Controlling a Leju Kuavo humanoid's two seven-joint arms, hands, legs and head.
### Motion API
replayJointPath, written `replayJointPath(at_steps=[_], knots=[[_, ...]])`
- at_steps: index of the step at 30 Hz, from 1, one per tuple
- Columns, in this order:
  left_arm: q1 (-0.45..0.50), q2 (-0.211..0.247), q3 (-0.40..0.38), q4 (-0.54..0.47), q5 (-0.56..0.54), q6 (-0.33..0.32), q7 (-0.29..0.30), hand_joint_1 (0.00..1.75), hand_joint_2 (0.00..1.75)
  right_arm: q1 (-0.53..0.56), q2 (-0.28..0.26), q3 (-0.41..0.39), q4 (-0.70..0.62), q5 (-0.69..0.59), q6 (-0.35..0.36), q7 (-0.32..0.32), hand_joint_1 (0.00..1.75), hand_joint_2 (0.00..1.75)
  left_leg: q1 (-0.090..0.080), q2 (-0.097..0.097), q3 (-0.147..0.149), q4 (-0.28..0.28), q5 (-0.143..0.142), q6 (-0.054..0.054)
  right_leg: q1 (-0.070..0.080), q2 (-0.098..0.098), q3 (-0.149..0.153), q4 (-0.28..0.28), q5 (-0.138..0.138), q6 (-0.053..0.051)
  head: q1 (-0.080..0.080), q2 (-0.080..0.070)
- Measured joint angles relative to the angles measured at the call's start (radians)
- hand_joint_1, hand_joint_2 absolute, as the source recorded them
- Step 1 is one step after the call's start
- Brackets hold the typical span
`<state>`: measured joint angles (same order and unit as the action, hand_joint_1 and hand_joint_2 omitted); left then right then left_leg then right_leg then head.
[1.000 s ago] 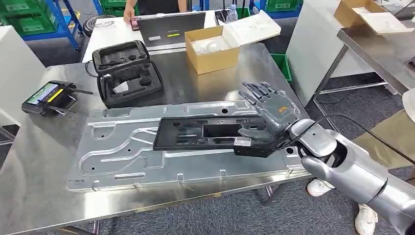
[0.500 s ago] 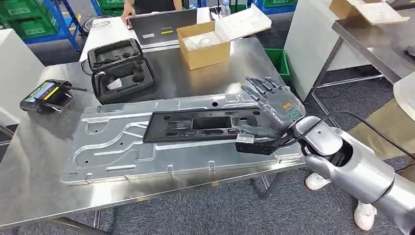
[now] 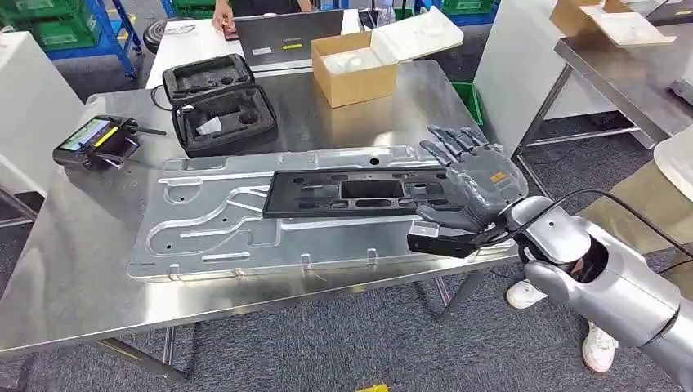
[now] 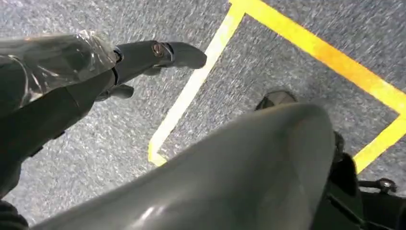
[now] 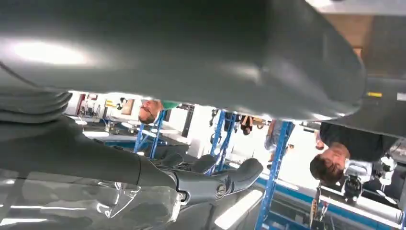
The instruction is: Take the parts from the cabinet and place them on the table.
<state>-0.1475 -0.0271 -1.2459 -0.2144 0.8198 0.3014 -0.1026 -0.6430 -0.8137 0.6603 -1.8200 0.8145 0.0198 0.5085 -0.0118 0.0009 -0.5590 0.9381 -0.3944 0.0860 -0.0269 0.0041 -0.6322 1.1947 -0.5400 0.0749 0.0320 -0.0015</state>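
Black plastic part (image 3: 351, 193) lies flat on the stamped metal panel (image 3: 212, 237), on the steel table (image 3: 65, 278), with the robot's right hand (image 3: 470, 192) at its near end.

Its long side runs along the panel, so it sits fully supported and clear of the table edge. The right hand lies over the part's end with fingers (image 3: 449, 147) stretched forward and apart on top; whether the thumb below is pinching the edge I cannot tell, so the placement looks close to done but not surely released. The left hand (image 4: 143, 57) hangs by the robot's side above the grey floor, fingers extended and holding nothing. Behind the panel stand an open black case (image 3: 219, 106) and a cardboard box (image 3: 353, 72), well apart from the part.
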Motion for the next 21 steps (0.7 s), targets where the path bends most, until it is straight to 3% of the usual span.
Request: replayJointPath(at_steps=[2, 3, 4, 6, 8, 9, 10, 11, 12, 13, 14, 15, 17, 18, 21], knots=[[-0.001, 0.0, 0.0, 0.0, 0.0, 0.0, 0.0, 0.0, 0.0, 0.0, -0.005, -0.007, -0.006, 0.001, -0.001, 0.0, 0.0, 0.0, 0.0, 0.0, -0.008, 0.009, 0.004, -0.005, 0.0, -0.003, 0.126, -0.199, 0.063, -0.004, 0.0, 0.0], [-0.001, 0.0, 0.001, 0.0, 0.001, 0.0, 0.0, 0.0, 0.0, 0.0, -0.008, -0.012, -0.01, 0.001, -0.002, 0.001, 0.0, 0.0, -0.006, -0.001, -0.017, 0.015, 0.005, -0.009, 0.006, -0.004, 0.155, -0.251, 0.05, -0.009, 0.0, 0.0], [-0.001, 0.0, 0.001, 0.0, 0.001, 0.0, 0.0, 0.0, 0.0, 0.005, -0.01, -0.017, -0.013, -0.001, -0.005, 0.006, 0.0, 0.0, -0.005, -0.001, -0.016, 0.015, 0.01, -0.015, 0.01, -0.003, 0.143, -0.239, 0.064, -0.017, -0.001, 0.0], [0.0, 0.0, 0.001, 0.0, 0.002, 0.0, 0.0, 0.0, 0.0, 0.016, -0.016, -0.024, -0.014, -0.011, -0.017, 0.019, 0.0, 0.0, -0.004, -0.001, -0.023, 0.018, 0.017, -0.025, 0.012, -0.003, 0.137, -0.241, 0.063, -0.024, 0.0, 0.0], [0.005, 0.002, 0.002, 0.0, 0.005, 0.0, 0.0, 0.0, 0.0, 0.042, -0.021, -0.034, -0.014, -0.021, -0.035, 0.025, 0.0, 0.0, -0.003, -0.003, -0.033, 0.028, 0.011, -0.034, 0.0, -0.007, 0.129, -0.248, 0.076, -0.04, 0.002, 0.0], [0.008, 0.002, 0.003, 0.0, 0.007, 0.0, -0.001, 0.0, 0.0, 0.063, -0.026, -0.046, -0.015, -0.026, -0.053, 0.028, 0.0, 0.0, -0.002, -0.003, -0.052, 0.07, -0.035, -0.045, 0.0, -0.006, 0.122, -0.247, 0.082, -0.045, -0.002, 0.0], [0.01, 0.002, 0.004, 0.0, 0.008, 0.0, -0.002, 0.0, 0.0, 0.087, -0.034, -0.06, -0.015, -0.031, -0.069, 0.03, 0.0, 0.0, 0.004, -0.003, -0.078, 0.142, -0.087, -0.053, 0.0, -0.008, 0.115, -0.247, 0.087, -0.051, -0.002, 0.0], [0.013, 0.002, 0.005, 0.0, 0.009, 0.0, -0.003, 0.0, 0.0, 0.114, -0.041, -0.074, -0.014, -0.033, -0.084, 0.03, 0.0, 0.0, 0.01, -0.003, -0.11, 0.232, -0.138, -0.061, 0.0, -0.01, 0.107, -0.247, 0.092, -0.05, -0.002, 0.0], [0.015, 0.002, 0.005, 0.0, 0.011, 0.0, -0.004, 0.0, 0.0, 0.14, -0.048, -0.086, -0.014, -0.04, -0.102, 0.03, 0.0, 0.0, 0.013, -0.003, -0.133, 0.305, -0.171, -0.065, 0.0, -0.011, 0.101, -0.246, 0.096, -0.05, -0.002, 0.0], [0.017, 0.002, 0.005, 0.0, 0.011, 0.0, -0.005, 0.0, 0.0, 0.167, -0.052, -0.099, -0.014, -0.04, -0.118, 0.031, 0.0, 0.0, 0.015, -0.003, -0.14, 0.347, -0.179, -0.068, 0.0, -0.011, 0.095, -0.246, 0.101, -0.049, -0.002, 0.0], [0.019, 0.002, 0.005, 0.0, 0.013, 0.001, -0.006, 0.0, 0.0, 0.2, -0.056, -0.117, -0.013, -0.04, -0.134, 0.03, 0.0, 0.0, 0.017, -0.003, -0.123, 0.337, -0.166, -0.068, 0.0, -0.011, 0.089, -0.246, 0.106, -0.047, -0.002, 0.0], [0.019, 0.002, 0.006, 0.0, 0.015, 0.003, -0.007, 0.0, 0.0, 0.232, -0.058, -0.134, -0.011, -0.04, -0.145, 0.026, 0.0, 0.0, 0.018, -0.003, -0.082, 0.28, -0.136, -0.066, 0.0, -0.011, 0.085, -0.246, 0.109, -0.045, -0.002, 0.0], [0.019, 0.002, 0.006, 0.0, 0.018, 0.008, -0.011, 0.0, 0.0, 0.297, -0.06, -0.18, -0.009, -0.041, -0.172, 0.014, 0.0, 0.0, 0.017, -0.005, 0.035, 0.09, -0.069, -0.057, 0.0, -0.011, 0.082, -0.246, 0.115, -0.038, -0.002, 0.0], [0.018, 0.002, 0.007, 0.0, 0.022, 0.012, -0.013, 0.0, 0.0, 0.328, -0.06, -0.202, -0.007, -0.045, -0.189, 0.007, 0.0, 0.0, 0.015, -0.008, 0.075, 0.014, -0.071, -0.048, 0.0, -0.011, 0.08, -0.246, 0.117, -0.035, -0.002, 0.0], [0.022, 0.002, 0.008, 0.0, 0.028, 0.015, -0.019, 0.0, 0.0, 0.407, -0.057, -0.262, 0.003, -0.058, -0.236, -0.017, 0.0, 0.0, 0.003, -0.011, 0.074, 0.002, -0.066, -0.039, 0.001, -0.011, 0.073, -0.249, 0.133, -0.014, 0.0, 0.0]])
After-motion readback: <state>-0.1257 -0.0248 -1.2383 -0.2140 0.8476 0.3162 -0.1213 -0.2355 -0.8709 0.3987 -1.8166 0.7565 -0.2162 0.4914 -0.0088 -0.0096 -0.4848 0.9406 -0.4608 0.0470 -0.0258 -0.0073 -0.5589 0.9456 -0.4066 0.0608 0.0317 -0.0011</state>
